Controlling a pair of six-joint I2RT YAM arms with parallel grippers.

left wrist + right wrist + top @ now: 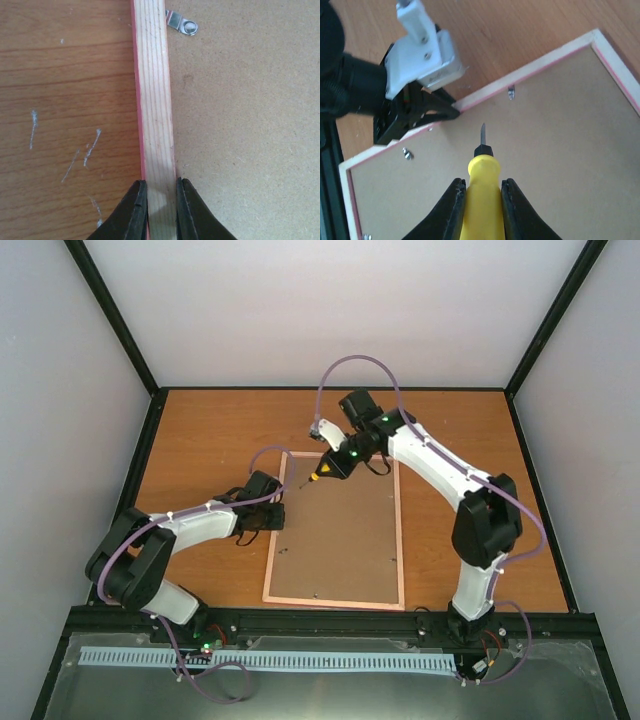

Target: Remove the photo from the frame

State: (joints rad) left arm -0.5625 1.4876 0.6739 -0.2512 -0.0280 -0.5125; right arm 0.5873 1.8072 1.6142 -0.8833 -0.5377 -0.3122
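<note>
Frame: the frame (pixel 399 540) lay flat on the worktop (pixel 200 440), back side up, its pink edge showing along the rails in the middle of the top view.
Backing board: the brown backing board (pixel 340 540) sat inside the rails and covered the whole back.
Photo: the photo showed in no view; it was presumably under the board, inside the frame.
Left fingers: the left fingers (pixel 132 215) were closed on the pale wooden rail at the frame's left edge, one on each side of it.
Right fingers: the right fingers (pixel 447 210) were clamped round the yellow handle of a screwdriver (pixel 483 167), whose blade pointed over the board's upper left part. Whether the tip touched the board could not be told.
Tabs: a small metal tab (pixel 182 24) reached from the rail onto the board's edge, and others showed along the rail in the right wrist view.
Done: the frame was face down and steadied, with the tool in hand.
Left: by my reading nearly all of it. The tabs had to be moved aside, the board lifted and the photo drawn out.
</note>
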